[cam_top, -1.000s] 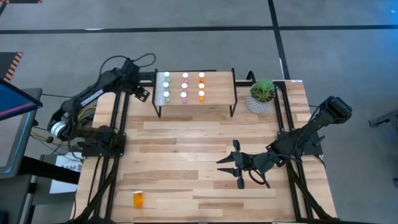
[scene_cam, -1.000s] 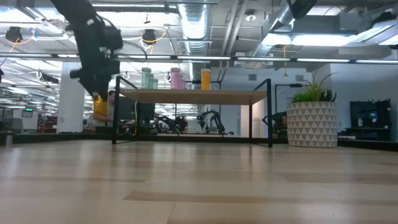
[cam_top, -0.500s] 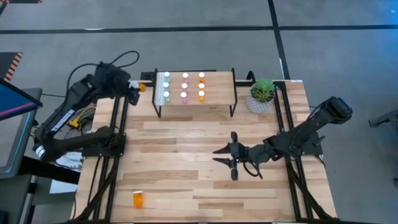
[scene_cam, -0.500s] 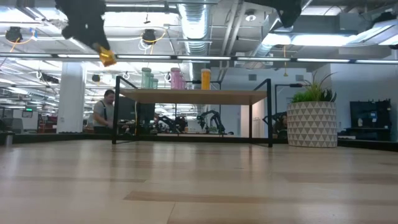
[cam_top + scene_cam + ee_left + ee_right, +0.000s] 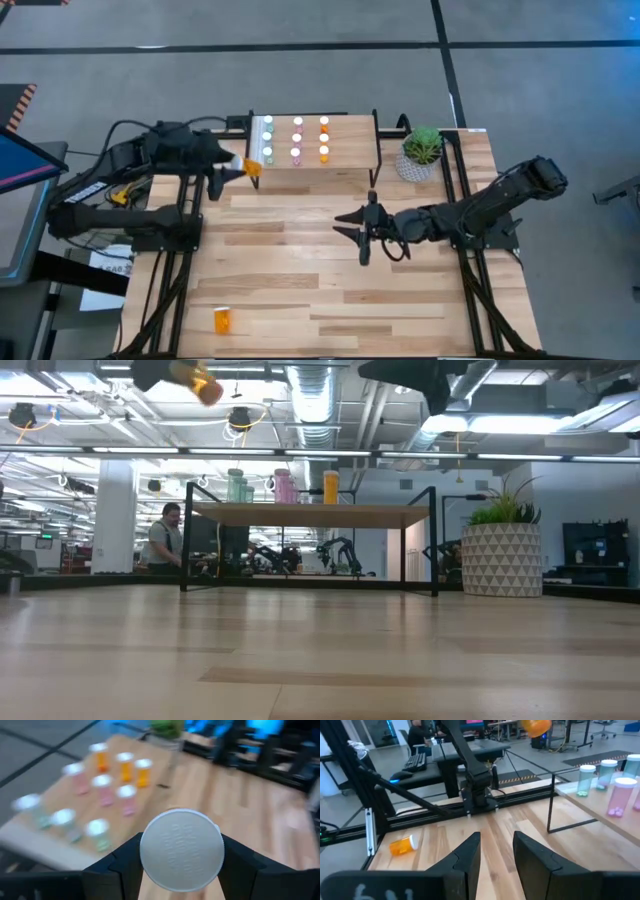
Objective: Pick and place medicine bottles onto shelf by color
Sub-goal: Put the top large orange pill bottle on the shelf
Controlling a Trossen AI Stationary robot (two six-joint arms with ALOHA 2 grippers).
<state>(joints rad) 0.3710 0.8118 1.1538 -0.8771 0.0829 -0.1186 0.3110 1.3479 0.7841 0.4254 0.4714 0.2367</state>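
My left gripper (image 5: 240, 168) is high off the shelf's left end, shut on an orange medicine bottle (image 5: 252, 167), whose white cap (image 5: 181, 850) faces the left wrist camera. The shelf (image 5: 345, 140) holds a row of green bottles (image 5: 267, 138), one of pink bottles (image 5: 297, 138) and one of orange bottles (image 5: 323, 138), all upright on their bases. Another orange bottle (image 5: 222, 320) lies on its side at the table's near left. My right gripper (image 5: 360, 228) hovers open over the table's middle, with nothing between its fingers. My left gripper pinches the orange bottle's body just below the cap, one finger (image 5: 125, 865) on each side of it. The bottle lies along the fingers, cap toward the wrist, its orange base (image 5: 205, 380) sticking out past the fingertips. It is lifted clear, above shelf height.
A potted green plant (image 5: 422, 150) in a white patterned pot stands at the shelf's right end. Bare tabletop lies in front of the shelf. A person (image 5: 165, 540) stands in the room behind the table.
My left gripper has risen from beside the shelf's left legs to above shelf height, carrying the orange bottle, and has swung toward the shelf's front-left corner while turning. My right gripper has moved toward the far edge and a little left, staying open.
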